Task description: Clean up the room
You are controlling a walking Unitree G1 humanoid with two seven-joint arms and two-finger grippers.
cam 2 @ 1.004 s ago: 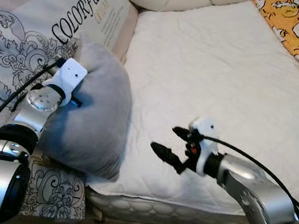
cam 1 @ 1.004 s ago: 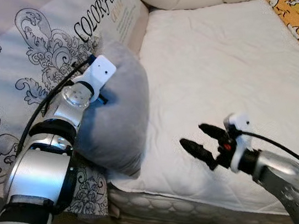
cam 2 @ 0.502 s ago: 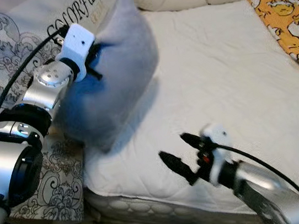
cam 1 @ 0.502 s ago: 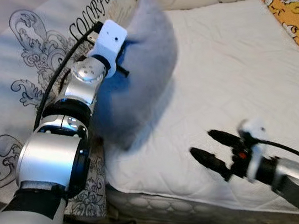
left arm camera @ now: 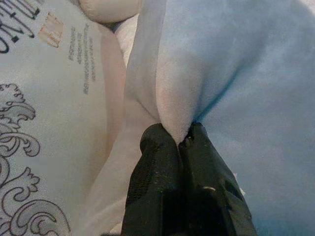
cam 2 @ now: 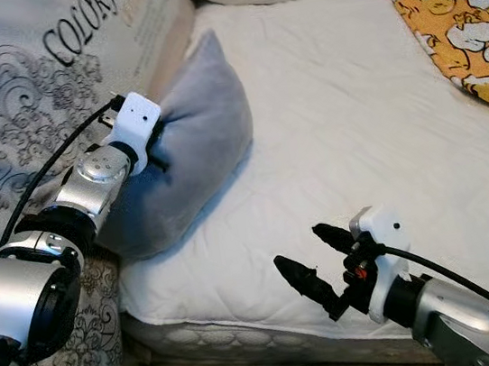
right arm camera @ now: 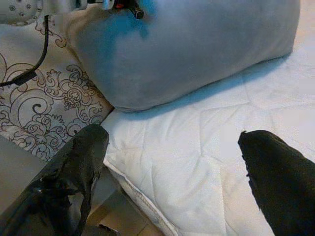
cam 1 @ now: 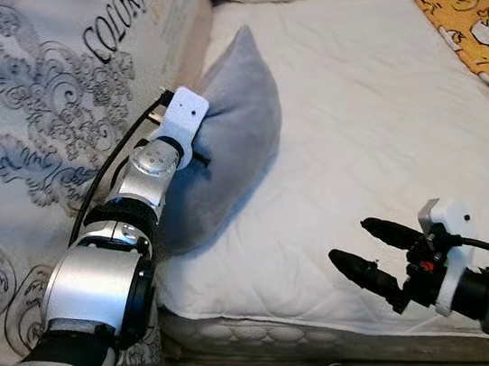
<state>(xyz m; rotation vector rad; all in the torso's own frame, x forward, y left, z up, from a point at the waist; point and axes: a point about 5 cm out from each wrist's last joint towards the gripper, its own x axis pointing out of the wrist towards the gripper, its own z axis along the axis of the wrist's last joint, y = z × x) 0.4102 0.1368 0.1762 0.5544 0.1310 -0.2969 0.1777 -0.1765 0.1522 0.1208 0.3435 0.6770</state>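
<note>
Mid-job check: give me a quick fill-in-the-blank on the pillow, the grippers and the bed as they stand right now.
1. The left gripper is shut on a fold of the ____ pillow.
2. The right gripper hovers over the mattress with its fingers ____.
3. The pillow lies on the mattress against the patterned quilt printed with the word ____.
4. The blanket at the bed's far right is ____ with cartoon figures.

Missing words: grey; open; COLORFUL; orange

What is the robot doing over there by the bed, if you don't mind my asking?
It is tidying the bed. Its left gripper is shut on a fold of a grey pillow, which lies at the left edge of the white mattress against a patterned quilt. The right gripper hovers open over the mattress's near edge.
</note>
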